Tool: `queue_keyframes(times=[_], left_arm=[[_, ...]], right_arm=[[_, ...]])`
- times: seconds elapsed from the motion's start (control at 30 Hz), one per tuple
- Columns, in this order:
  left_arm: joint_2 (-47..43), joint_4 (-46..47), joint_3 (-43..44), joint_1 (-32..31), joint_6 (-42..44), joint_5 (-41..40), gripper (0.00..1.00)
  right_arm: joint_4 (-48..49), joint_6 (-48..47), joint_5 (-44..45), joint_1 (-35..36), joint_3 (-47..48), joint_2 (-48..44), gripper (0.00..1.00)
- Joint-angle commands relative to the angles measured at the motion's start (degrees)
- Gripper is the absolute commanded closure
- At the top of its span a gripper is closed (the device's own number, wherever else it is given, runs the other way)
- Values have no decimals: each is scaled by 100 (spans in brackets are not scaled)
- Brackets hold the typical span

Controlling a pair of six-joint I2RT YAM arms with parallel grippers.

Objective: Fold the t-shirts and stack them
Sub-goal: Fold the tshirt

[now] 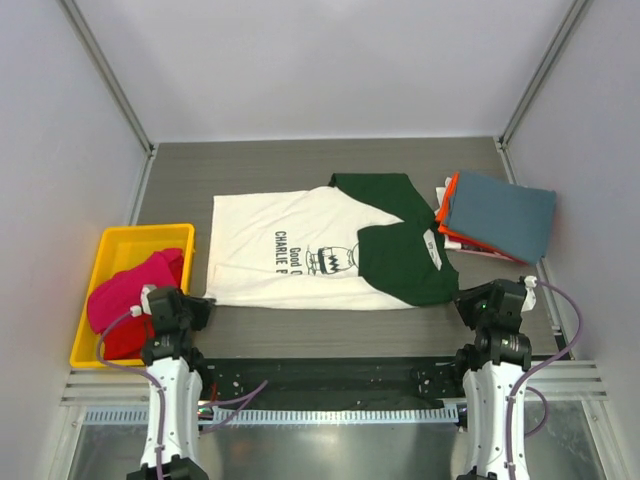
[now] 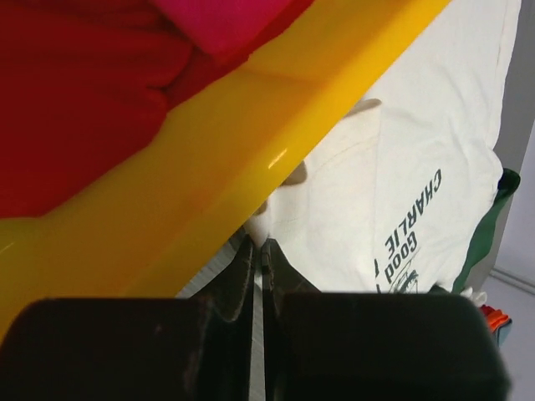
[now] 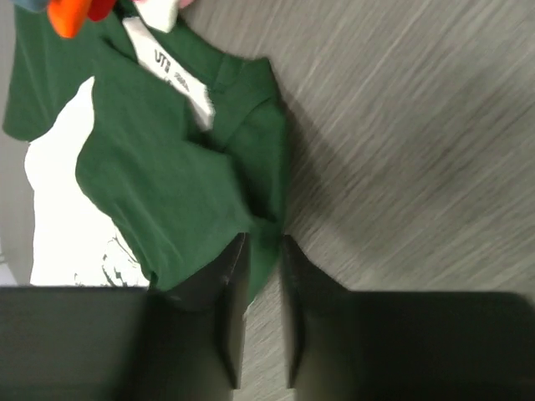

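One cream-and-green t-shirt (image 1: 290, 255) lies centred on the tabletop (image 1: 300, 165); crouched low at its near edge, left gripper (image 2: 257, 246) closed, right gripper (image 3: 263, 242) barely parted astride green cloth

Plain pale-grey walls (image 1: 320, 60) close me in on the left, far and right, meeting at aluminium posts (image 1: 108, 75) in the far corners. The dark grey wood-grain tabletop (image 1: 300, 160) ends near me at a black rail, with a shiny metal sheet (image 1: 330, 450) beyond it. The light is soft and even.

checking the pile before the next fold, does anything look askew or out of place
The folded stack at the right sits rotated against the table edges, orange layers poking out from under the slate-blue shirt. The cream-white t-shirt lies flat.
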Motion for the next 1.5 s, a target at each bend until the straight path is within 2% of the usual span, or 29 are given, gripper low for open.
queue_keyframes(times=[0.0, 0.03, 0.07, 0.1, 0.2, 0.33, 0.4, 0.5, 0.57, 0.7, 0.77, 0.9, 1.0, 1.03, 1.1, 1.13, 1.2, 1.33, 1.47], left_arm=[[-367, -722, -17, 49, -136, -236, 95], [-577, -828, 10, 49, -127, -271, 70], [-710, -994, 10, 49, -135, -228, 53], [-833, -1022, -34, 40, -188, -150, 39], [-1063, -987, -69, 5, -267, 114, 35], [-773, -645, 1, -153, -250, 229, 34], [-572, -486, 71, -276, -259, 238, 35], [-369, -416, 282, -320, -258, 220, 35], [-211, -450, 423, -312, -320, 299, 39], [-157, -1196, 852, -355, -513, 89, 46], [-201, -1748, 1307, -382, -496, -139, 46], [-175, -2129, 2048, -373, -338, -281, 46], [280, -1998, 2521, -373, -15, -193, 46], [456, -1919, 2637, -382, 101, -158, 47], [990, -1447, 2917, -382, 555, 121, 48], [1168, -1444, 2997, -391, 707, 280, 48], [1772, -1268, 3252, -522, 1171, 326, 48], [2730, -1163, 3963, -1136, 1787, -155, 46], [3558, -944, 4307, -1787, 2017, -684, 46]], right_arm=[[-295, 7, 183, -29, 45, -20, 60], [-321, 52, 191, -38, 45, -38, 52], [-330, 61, 200, -29, 63, -64, 47], [-365, 9, 200, -29, 141, -64, 46], [-462, -175, 446, -29, 509, -30, 45], [-261, -580, 377, -29, 933, 172, 45], [2, -589, 35, -38, 959, 278, 49], [274, -651, 25, -29, 1030, 498, 51], [407, -677, -89, -29, 1091, 805, 54], [548, -730, -134, -12, 1363, 1341, 54], [584, -739, -81, 15, 1512, 1534, 54], [689, -800, 86, 225, 1750, 2000, 58], [829, -827, 357, 708, 2004, 2587, 62], [873, -818, 471, 1144, 2066, 2686, 62], [996, -835, 961, 1856, 2285, 3027, 61], [1040, -835, 1061, 1860, 2356, 3143, 61], [1154, -967, 1201, 2360, 2567, 3432, 59], [1445, -1213, 1289, 2975, 2866, 4327, 57], [1595, -1485, 1492, 3512, 3384, 5311, 55]])
